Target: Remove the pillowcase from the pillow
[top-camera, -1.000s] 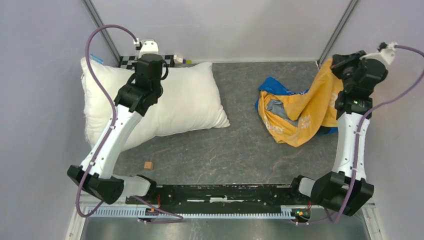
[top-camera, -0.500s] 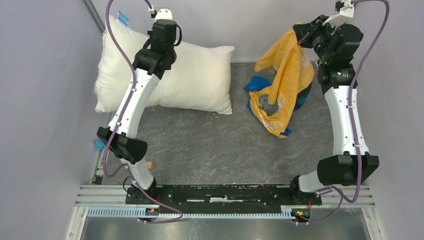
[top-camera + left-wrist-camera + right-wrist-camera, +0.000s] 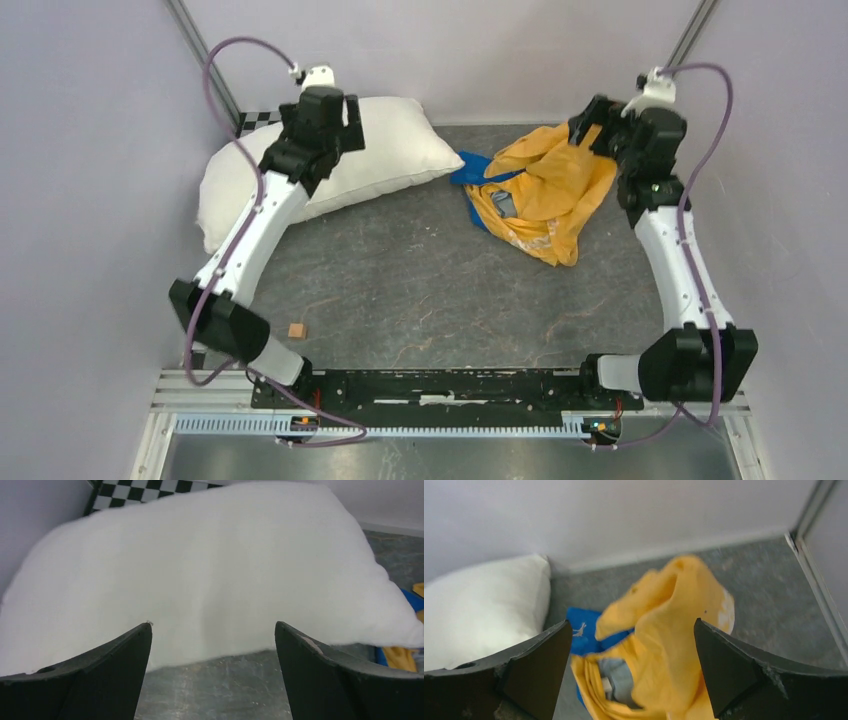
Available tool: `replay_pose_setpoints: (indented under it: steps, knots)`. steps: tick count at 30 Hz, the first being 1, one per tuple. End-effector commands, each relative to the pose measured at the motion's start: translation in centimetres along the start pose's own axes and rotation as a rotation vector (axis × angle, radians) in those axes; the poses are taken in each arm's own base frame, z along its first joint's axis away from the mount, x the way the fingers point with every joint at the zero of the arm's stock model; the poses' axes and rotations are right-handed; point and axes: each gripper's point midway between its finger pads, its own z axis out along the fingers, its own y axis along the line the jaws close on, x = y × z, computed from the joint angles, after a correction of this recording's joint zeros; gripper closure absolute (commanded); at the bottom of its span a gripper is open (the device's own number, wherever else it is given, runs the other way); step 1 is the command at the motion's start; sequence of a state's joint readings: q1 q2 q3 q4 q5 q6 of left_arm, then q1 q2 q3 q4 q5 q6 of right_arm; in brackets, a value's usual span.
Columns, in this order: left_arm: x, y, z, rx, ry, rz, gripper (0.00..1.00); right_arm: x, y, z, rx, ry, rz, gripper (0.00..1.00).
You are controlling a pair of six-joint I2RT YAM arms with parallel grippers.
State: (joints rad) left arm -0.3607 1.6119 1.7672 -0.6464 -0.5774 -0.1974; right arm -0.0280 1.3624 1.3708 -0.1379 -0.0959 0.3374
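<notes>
The pillowcase [image 3: 535,195] lies as a crumpled orange-and-blue heap at the back right of the counter [image 3: 420,290], already off the bare white pillow [image 3: 390,145] at the back left. The left gripper [image 3: 212,625] over the pillow and the right gripper [image 3: 631,622] over the heap both stand wide and empty. The cover looks thin, light and limp, best pinched at a raised fold; the pillow looks plump and squashy.

Two YAM arms, same build.
We see white link shells and black joint housings on the left arm [image 3: 245,235] and right arm [image 3: 675,260], a purple cable [image 3: 209,75] looped along each, dark wedge-shaped fingers [image 3: 100,680].
</notes>
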Motion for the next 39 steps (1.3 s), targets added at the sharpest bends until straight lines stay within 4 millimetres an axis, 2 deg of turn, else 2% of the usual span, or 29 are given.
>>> replay_pose_setpoints:
  steps: [1,4,5,7,11,14,16,17,20,23,25,28,31,33,34,35,39]
  knots:
    - [0.4,-1.8,-4.2,0.221,-0.063,-0.249,0.00,0.3,-2.2,-3.9,0.085,-0.149,-0.086,0.02]
    - [4.5,-1.9,-4.6,0.271,-0.065,-0.277,0.00,2.8,-3.3,-6.4,0.094,-0.227,-0.106,0.02]
    - [5.1,-1.6,-5.0,0.288,-0.089,-0.281,0.00,3.9,-3.8,-7.2,0.110,-0.241,-0.105,0.02]
    - [7.7,-1.2,-5.4,0.313,-0.112,-0.260,0.00,6.3,-5.2,-8.4,0.156,-0.245,-0.094,0.02]
    - [11.8,0.1,-6.2,0.337,-0.167,-0.247,0.00,11.5,-7.6,-10.0,0.224,-0.208,-0.102,0.02]
    - [15.4,1.4,-6.1,0.313,-0.189,-0.255,0.00,14.1,-8.9,-10.8,0.268,-0.176,-0.146,0.02]
    - [16.8,2.6,-6.4,0.288,-0.228,-0.262,0.00,15.7,-9.7,-11.2,0.294,-0.165,-0.179,0.02]
    - [17.2,3.2,-6.3,0.267,-0.252,-0.266,0.00,16.3,-9.4,-11.3,0.289,-0.167,-0.202,0.02]
    - [19.1,5.4,-5.5,0.154,-0.272,-0.233,0.00,18.7,-10.0,-11.3,0.314,-0.131,-0.303,0.02]
    - [21.3,6.1,-4.3,0.101,-0.245,-0.149,0.00,21.1,-10.2,-11.1,0.307,-0.096,-0.409,0.02]
    - [21.8,6.9,-3.6,0.042,-0.255,-0.117,0.00,22.9,-10.6,-11.5,0.301,-0.085,-0.447,0.02]
    - [21.9,7.1,-3.1,0.024,-0.263,-0.065,0.00,23.9,-9.3,-11.2,0.198,-0.084,-0.483,0.02]
    - [22.7,6.8,-1.8,0.025,-0.257,-0.027,0.00,24.0,-8.4,-11.2,0.140,-0.111,-0.532,0.02]
    - [24.1,6.8,-0.3,0.016,-0.206,-0.021,0.00,23.5,-8.5,-11.5,0.152,-0.155,-0.520,0.02]
    - [24.5,6.6,0.3,0.033,-0.190,-0.030,0.00,24.5,-9.1,-12.0,0.165,-0.142,-0.519,0.02]
    - [25.0,6.3,0.7,0.058,-0.178,-0.027,0.00,24.5,-9.5,-12.3,0.184,-0.153,-0.516,0.02]
    - [24.5,6.3,1.4,0.073,-0.201,-0.046,0.00,25.2,-10.4,-12.4,0.230,-0.147,-0.500,0.02]
